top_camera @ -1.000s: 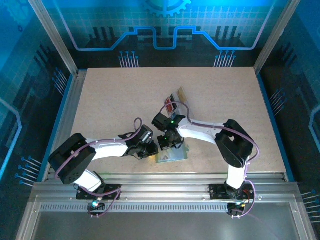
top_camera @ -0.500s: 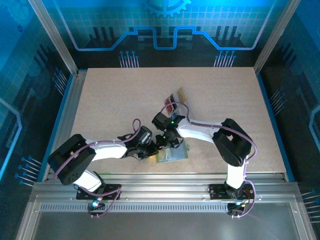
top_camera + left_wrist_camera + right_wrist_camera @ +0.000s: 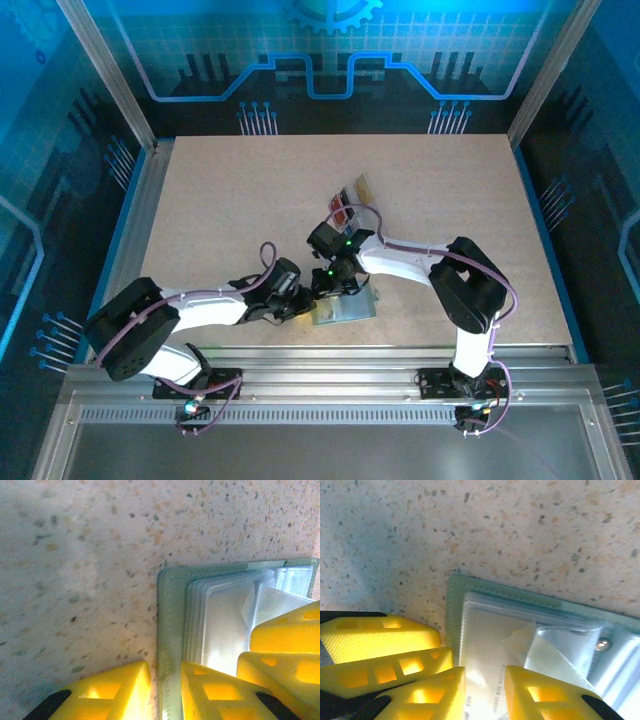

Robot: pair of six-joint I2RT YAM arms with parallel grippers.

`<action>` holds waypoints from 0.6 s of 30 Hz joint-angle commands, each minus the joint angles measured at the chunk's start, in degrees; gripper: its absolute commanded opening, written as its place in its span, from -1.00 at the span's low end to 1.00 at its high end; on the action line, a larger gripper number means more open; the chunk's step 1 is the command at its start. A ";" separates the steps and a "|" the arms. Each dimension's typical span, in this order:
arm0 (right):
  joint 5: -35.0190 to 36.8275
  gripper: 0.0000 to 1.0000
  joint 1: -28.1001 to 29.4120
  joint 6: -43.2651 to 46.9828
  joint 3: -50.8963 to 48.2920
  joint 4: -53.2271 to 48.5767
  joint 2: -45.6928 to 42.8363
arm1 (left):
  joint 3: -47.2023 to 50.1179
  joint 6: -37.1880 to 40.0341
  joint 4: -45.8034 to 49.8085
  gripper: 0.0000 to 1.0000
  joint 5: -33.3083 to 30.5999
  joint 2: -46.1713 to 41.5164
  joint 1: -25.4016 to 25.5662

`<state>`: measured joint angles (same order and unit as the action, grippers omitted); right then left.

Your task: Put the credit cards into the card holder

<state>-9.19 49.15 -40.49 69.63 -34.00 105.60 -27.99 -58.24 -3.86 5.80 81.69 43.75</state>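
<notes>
Speckled table [image 3: 220, 200]; card holder [image 3: 348, 312] lying open at 6 o'clock of centre, credit cards [image 3: 350, 198] fanned toward 12. Left hand [image 3: 165, 695] narrowly parted, straddling the holder's green edge; its elbow has swung toward 7. Right hand [image 3: 485, 690], clamped a second ago, now hovering slightly parted over the sleeves [image 3: 555, 650].

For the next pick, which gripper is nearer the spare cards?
Right. The right gripper is at the card holder, nearside of the cards; the left gripper is farther off.
</notes>
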 commanded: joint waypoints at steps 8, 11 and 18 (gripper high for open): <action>-8.23 -0.42 3.18 1.49 9.18 9.43 2.83 | 5.24 3.61 17.39 -0.41 2.79 -11.63 -2.82; -7.45 -0.40 3.19 3.76 12.90 6.14 3.34 | 5.77 5.58 22.59 -0.35 3.03 -17.93 -6.85; 9.36 -0.23 0.03 11.83 24.77 -10.80 1.76 | 2.85 12.38 36.87 -0.16 4.46 -32.75 -17.74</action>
<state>-9.30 51.11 -33.23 90.72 -34.98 108.44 -23.00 -50.54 23.38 8.34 51.88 28.25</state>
